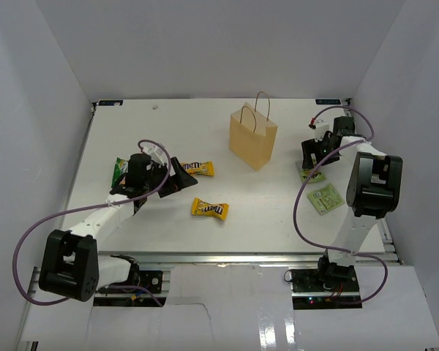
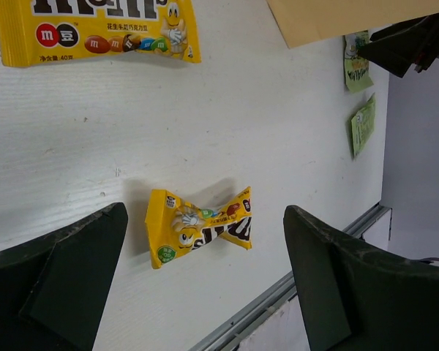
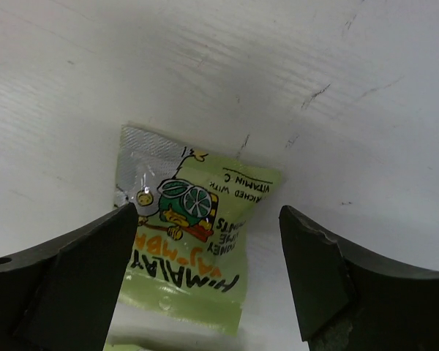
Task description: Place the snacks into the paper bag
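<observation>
Two yellow packs on the table: flat pack [image 2: 95, 29] reading "m&m's", crumpled pack [image 2: 199, 227]; lettering legible from left wrist and top external. Green packet [image 3: 194, 241], right wrist: "HIMALAY", "VITAMIN C". Paper bag [image 1: 253, 136] upright, far centre, contents unseen. Left gripper [image 2: 205, 210], right gripper [image 3: 208, 212]: jaws wide apart, empty.

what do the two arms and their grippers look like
The left arm and right arm have white links with chunky black joint housings. A purple cable loops loosely from each base up to the wrist. The left gripper and right gripper are matte black, each with two broad, wedge-shaped fingers.
</observation>
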